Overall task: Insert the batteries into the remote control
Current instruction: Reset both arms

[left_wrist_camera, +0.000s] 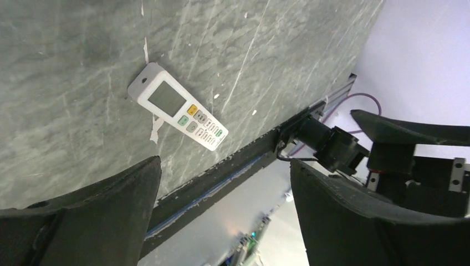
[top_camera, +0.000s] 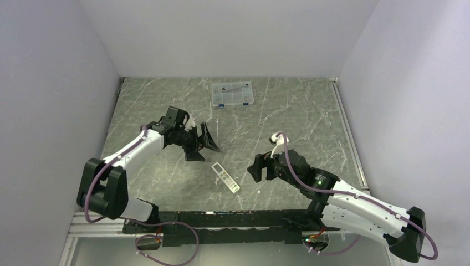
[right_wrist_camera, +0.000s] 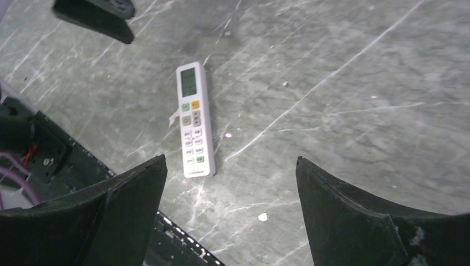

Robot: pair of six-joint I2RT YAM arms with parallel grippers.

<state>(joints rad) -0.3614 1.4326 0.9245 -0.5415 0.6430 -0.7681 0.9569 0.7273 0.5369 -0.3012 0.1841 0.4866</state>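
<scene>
My left hand (left_wrist_camera: 224, 163) and right hand (right_wrist_camera: 230, 159) gape empty, flanking the remote control (right_wrist_camera: 194, 119), which lies buttons-up on the desk (right_wrist_camera: 360, 83). No batteries visible; I'd flip it next to check the back.

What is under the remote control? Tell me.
The remote control lies face up on the table. A small white scrap pokes out from beneath its edge. Its back and anything else beneath are hidden.

Top view overhead, far; wrist views close, sharing remote control (right_wrist_camera: 195, 119).
</scene>
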